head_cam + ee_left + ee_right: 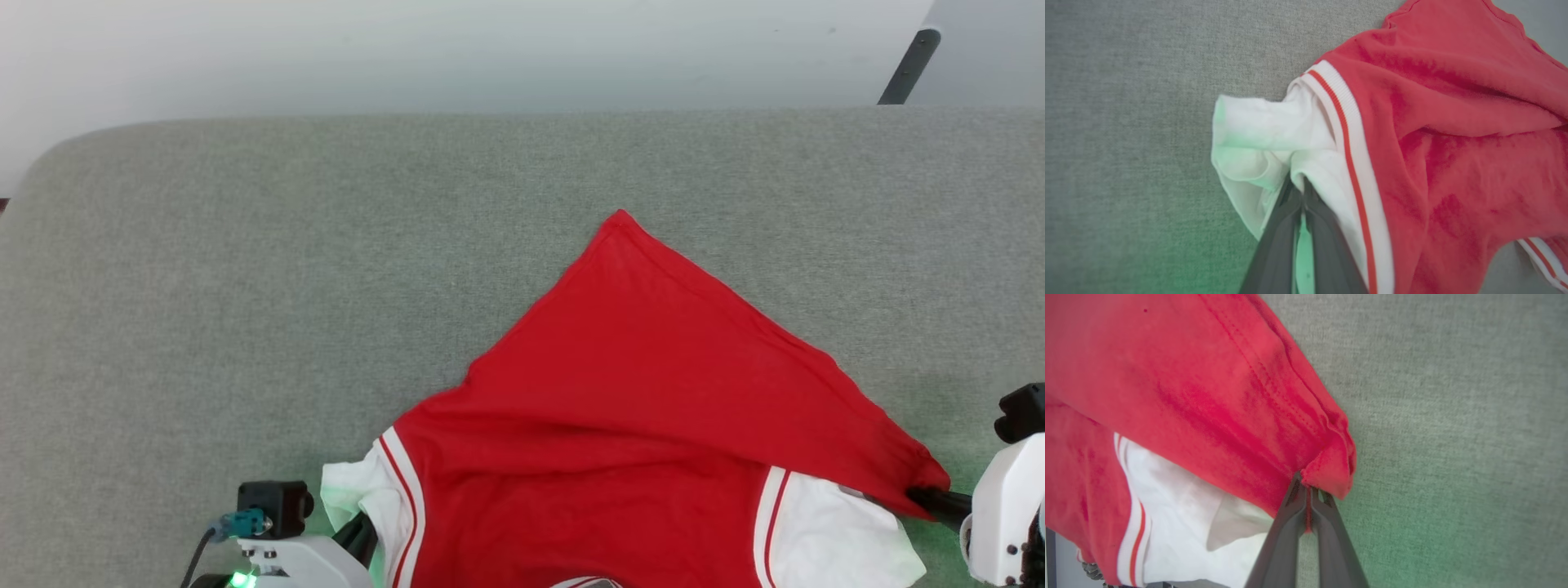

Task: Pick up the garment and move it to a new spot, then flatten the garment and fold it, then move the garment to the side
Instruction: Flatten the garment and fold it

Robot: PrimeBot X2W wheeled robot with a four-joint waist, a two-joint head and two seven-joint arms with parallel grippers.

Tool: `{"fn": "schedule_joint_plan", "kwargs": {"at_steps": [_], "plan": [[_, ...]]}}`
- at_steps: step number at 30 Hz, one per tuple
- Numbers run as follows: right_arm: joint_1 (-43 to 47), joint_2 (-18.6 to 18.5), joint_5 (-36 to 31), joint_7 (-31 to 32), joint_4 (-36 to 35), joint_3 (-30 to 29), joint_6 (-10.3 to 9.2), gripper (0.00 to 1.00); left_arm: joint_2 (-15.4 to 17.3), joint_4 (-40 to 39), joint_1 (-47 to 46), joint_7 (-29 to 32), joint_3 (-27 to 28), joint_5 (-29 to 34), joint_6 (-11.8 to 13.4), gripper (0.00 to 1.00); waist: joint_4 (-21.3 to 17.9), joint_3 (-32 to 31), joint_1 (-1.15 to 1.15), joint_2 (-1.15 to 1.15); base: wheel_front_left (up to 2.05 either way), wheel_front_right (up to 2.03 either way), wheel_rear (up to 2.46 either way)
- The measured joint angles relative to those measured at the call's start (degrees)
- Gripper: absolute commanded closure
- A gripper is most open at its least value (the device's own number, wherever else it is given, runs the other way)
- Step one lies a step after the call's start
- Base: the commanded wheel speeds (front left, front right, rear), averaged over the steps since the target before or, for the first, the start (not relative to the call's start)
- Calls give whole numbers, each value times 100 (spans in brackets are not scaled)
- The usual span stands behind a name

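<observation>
Now the garment is lying on the grey cloth surface, close to the robot, with one red corner pointing away. The left gripper is pinching the white sleeve, its two fingers squeezing tight together. The right gripper is pinching a red hem corner, its fingers pressing tight on it. That red part is lying over the other white sleeve. The pinched corner is maybe hanging a little above the surface, but that is hard to see.

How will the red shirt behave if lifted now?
Likely floppy: the garment lies in soft folds and would sag between grips. Probably light: the left gripper and right gripper, jaws shut on a sleeve and a corner, hold it by small pinches.
</observation>
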Motion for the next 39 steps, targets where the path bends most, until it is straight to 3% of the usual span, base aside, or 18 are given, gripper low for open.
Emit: {"fn": "schedule_joint_plan", "kwargs": {"at_steps": [1, 2, 3, 4, 5, 11, 16, 23, 29, 39], "plan": [[47, 54, -93, 1, -34, -58, 0, 100, 1, -8, 0, 9, -3, 0, 5, 100, -16, -10, 0, 0, 0, 0, 0], [97, 98, -152, 3, -65, -119, 0, 92, 2, -12, 0, 25, -4, 0, 5, 100, -27, -19, 0, 0, 0, 0, 0], [142, 146, -214, 4, -102, -183, 0, 66, 4, -15, 1, 26, -7, 0, 5, 100, -33, -27, 0, 0, 0, 0, 0], [179, 197, -278, 2, -146, -258, 0, 29, 7, -20, 0, 30, -8, 0, 5, 100, -38, -33, 0, 0, 0, 0, 0], [215, 237, -369, 3, -185, -335, 0, 0, 7, -21, 1, 30, -10, 0, 5, 100, -40, -38, 0, 0, 0, 0, 0], [525, 397, -771, 114, -660, -770, -1, 0, 2, -30, 10, 29, -25, 0, 7, 100, -13, -77, 0, 0, 0, 0, 0], [639, 509, -1094, 165, -1483, -1106, -1, 0, -10, -48, 16, 29, -51, 2, 16, 100, 54, -88, 0, 0, 0, 0, 0], [-113, 524, -1585, 62, -2186, -756, -1, 0, -111, -59, -101, 86, -133, 97, -25, 100, 254, -18, 0, 0, 0, 0, 0], [-1235, 409, -1715, -232, -1691, 37, -1, 0, -353, 42, -408, 210, -310, 277, -182, 100, 579, 87, 0, 0, 0, 0, 0], [-2926, 189, -1414, -316, 48, 1421, 0, 0, -905, 436, -884, 300, -533, 474, -498, 100, 1289, 389, 0, 0, 0, 0, 0]]}}
